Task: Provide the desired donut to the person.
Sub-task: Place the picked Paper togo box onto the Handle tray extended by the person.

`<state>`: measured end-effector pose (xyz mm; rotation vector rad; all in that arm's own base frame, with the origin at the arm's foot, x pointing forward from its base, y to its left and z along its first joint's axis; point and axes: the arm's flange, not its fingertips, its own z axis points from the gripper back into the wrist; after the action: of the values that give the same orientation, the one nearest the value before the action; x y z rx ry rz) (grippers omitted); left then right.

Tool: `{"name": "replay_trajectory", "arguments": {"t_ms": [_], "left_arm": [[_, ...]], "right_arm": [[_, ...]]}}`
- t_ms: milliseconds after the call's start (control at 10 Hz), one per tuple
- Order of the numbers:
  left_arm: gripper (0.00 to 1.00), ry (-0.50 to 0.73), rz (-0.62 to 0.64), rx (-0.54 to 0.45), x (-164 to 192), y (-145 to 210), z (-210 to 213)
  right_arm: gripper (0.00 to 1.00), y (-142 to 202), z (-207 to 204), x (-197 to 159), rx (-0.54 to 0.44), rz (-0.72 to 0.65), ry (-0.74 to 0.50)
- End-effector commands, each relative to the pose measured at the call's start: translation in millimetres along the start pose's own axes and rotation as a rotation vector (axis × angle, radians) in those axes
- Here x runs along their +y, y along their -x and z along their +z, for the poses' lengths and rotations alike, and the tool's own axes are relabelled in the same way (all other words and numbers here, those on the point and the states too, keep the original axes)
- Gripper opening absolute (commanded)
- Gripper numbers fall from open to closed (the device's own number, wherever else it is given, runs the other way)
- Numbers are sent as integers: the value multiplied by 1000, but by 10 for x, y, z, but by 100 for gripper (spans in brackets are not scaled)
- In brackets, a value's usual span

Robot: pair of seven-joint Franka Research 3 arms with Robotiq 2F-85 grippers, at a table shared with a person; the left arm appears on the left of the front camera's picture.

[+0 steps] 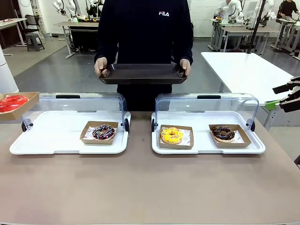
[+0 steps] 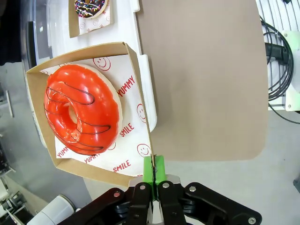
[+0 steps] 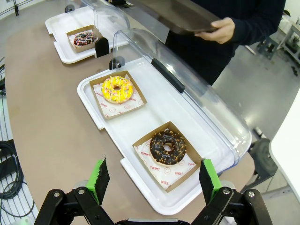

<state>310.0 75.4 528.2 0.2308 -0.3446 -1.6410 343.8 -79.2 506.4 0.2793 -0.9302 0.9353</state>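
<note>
Firmly, a brown cardboard tray point(image 2: 89, 169) with a red-glazed donut point(image 2: 79, 110) is clamped by the left gripper point(image 2: 153, 165).
A dark rectangular tray point(image 1: 143, 73) is held by the person point(image 1: 145, 28); the right gripper point(image 3: 153, 180) is spread open.

1. 4 donuts: red donut point(image 1: 12, 102), sprinkled donut point(image 1: 103, 131), yellow donut point(image 1: 172, 135), chocolate donut point(image 1: 223, 133).
2. 4 cardboard boxes point(image 1: 186, 143), incl. red donut's box point(image 2: 79, 56).
3. 2 white trays: left white tray point(image 1: 51, 140), right white tray point(image 1: 201, 149).
4. 2 clear lids: left lid point(image 1: 79, 105), right lid point(image 1: 206, 110).
5. 1 dark tray point(image 1: 143, 73).
6. 1 person point(image 1: 145, 33), 2 hands: one hand point(image 1: 101, 66), other hand point(image 1: 185, 67).
7. 2 pincers: left pincer point(image 2: 153, 164), right pincer point(image 3: 154, 161).
8. 1 counter point(image 1: 140, 187).
</note>
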Motion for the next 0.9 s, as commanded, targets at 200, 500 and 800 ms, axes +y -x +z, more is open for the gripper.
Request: {"name": "replay_trajectory", "arguments": {"t_ms": [200,500,800], "left_arm": [[0,-5,3,16,14,10,7],[0,-5,3,16,14,10,7],[0,-5,3,16,14,10,7]], "right_arm": [[100,16,-19,-5,-19,2,-10],[100,16,-19,-5,-19,2,-10],[100,16,-19,-5,-19,2,-10]]}}
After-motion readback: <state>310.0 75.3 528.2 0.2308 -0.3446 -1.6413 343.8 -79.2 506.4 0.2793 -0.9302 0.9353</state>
